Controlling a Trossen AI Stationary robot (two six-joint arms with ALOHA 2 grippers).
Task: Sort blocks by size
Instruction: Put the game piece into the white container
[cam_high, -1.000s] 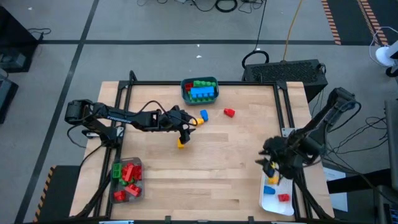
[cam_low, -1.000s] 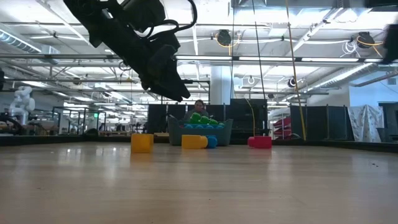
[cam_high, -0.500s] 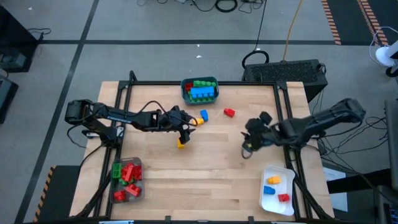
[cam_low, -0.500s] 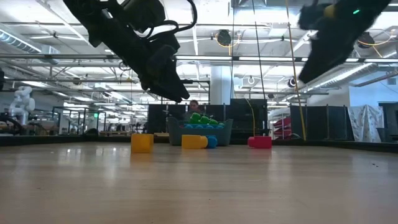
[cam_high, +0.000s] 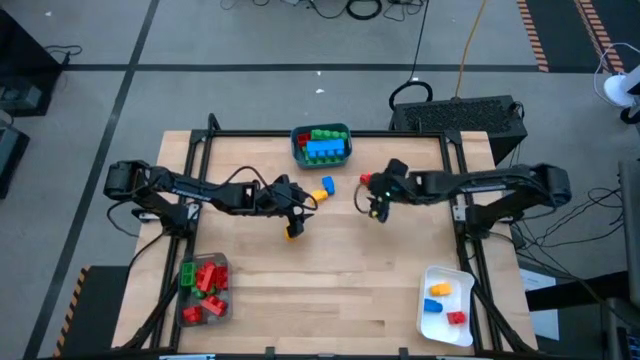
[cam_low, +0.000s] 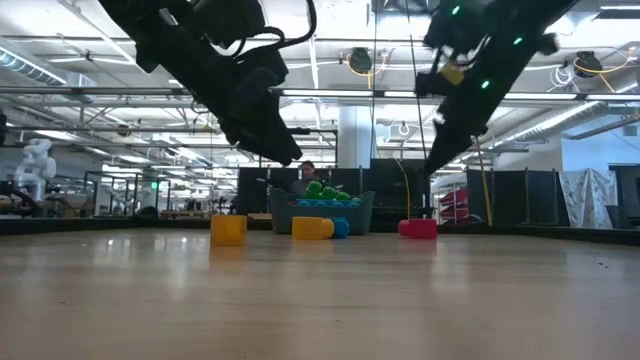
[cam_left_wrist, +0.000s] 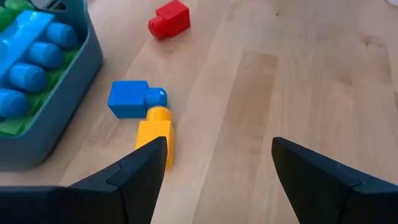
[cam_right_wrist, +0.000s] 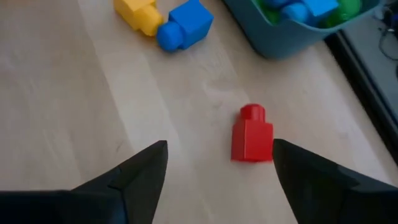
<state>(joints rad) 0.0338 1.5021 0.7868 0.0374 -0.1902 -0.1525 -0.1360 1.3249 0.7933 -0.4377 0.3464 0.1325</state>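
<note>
Lying loose on the tabletop (cam_high: 330, 270) just beside the teal bin (cam_high: 321, 145): red block (cam_high: 368, 181), blue block (cam_high: 328, 183), yellow block (cam_high: 318, 193). Right gripper (cam_high: 378, 203), fingers spread and empty, hovers over the red block. Left gripper (cam_high: 297, 210), fingers wide and empty, near the bin.

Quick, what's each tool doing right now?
Left tool: open, empty, above the table near the yellow block.
Right tool: open, empty, over the red block.
</note>
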